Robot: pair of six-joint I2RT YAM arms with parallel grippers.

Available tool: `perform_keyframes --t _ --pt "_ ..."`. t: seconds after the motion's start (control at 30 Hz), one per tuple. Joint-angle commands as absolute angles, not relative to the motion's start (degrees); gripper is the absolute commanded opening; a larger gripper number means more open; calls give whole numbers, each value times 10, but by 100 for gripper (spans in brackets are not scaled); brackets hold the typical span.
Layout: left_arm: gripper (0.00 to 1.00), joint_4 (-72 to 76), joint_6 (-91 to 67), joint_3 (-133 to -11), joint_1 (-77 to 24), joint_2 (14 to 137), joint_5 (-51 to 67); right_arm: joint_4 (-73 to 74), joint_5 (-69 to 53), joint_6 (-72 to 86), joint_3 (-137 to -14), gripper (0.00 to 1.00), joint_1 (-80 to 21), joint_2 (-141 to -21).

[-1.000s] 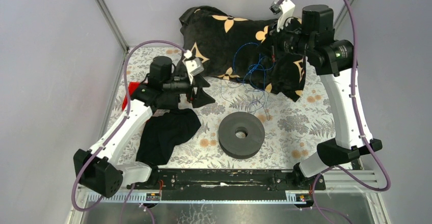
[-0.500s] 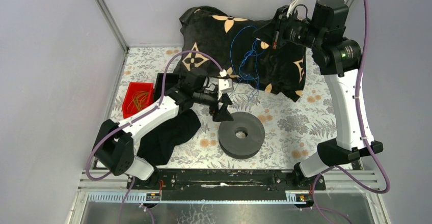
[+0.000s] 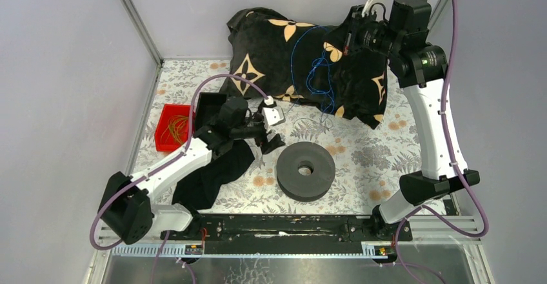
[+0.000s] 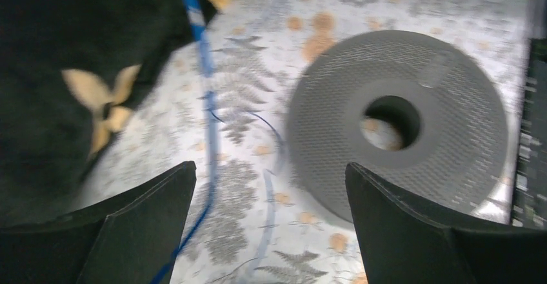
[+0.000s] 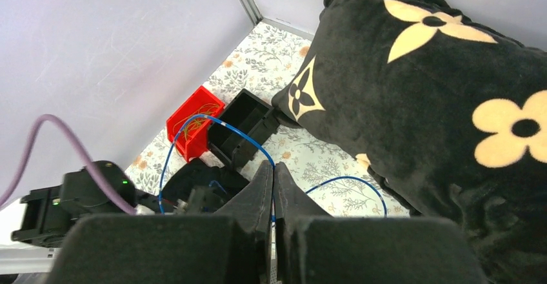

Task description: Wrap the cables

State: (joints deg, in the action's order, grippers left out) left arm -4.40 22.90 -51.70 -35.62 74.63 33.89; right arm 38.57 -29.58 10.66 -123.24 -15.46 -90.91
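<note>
Two claws, one spool [image 3: 289,162], one cushion [image 3: 271,39], one black cloth [image 3: 213,171], two small containers, several blue strands. Both containers near 9 o'clock on the floral worktop [image 3: 374,158]: red bin [image 3: 177,108] holding a tangle of orange-yellow wire [image 3: 173,129]; open black box [image 3: 208,105] just beside it at its 3 o'clock, contents too dark to tell. Spool a black disc, flat near 6 o'clock. Hair-thin, bright blue, tangled in loops: the cables [image 3: 315,71], draped over the flower-print cushion at 12 o'clock, some strands trailing onto the worktop. Raised at 1 o'clock, the right claw [image 5: 272,166], pressed together, pinching the cables. Low at the spool's 10 o'clock, the left claw [image 4: 269,171], spread wide, one blue strand on the worktop beneath.
</note>
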Motion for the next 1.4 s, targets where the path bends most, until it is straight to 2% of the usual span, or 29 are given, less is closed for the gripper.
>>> perform_keyframes --t 0.0,0.1,0.23,0.57,0.73,0.87,0.93,1.13,1.37 --pt "94 48 242 -509 -356 714 146 349 -282 108 -1212 0 -151 -899" --pt "96 55 221 -525 -356 711 62 339 -280 118 -1188 0 -151 -897" --pt "100 64 216 -540 -356 719 7 321 -305 143 -1157 0 -151 -900" --pt "100 83 230 -542 -356 740 -56 310 -278 129 -1092 0 -151 -911" --pt "99 49 256 -540 -356 721 53 299 -249 120 -1083 0 -136 -937" --pt "90 -1 265 -535 -358 717 202 288 -263 139 -1087 0 -112 -971" --pt "87 -6 247 -539 -364 734 237 283 -276 153 -1088 0 -98 -984" --pt "80 52 135 -564 -394 840 249 259 -308 197 -1088 0 -70 -1013" --pt "75 30 136 -655 -410 977 236 262 -331 208 -1098 0 -44 -1032"
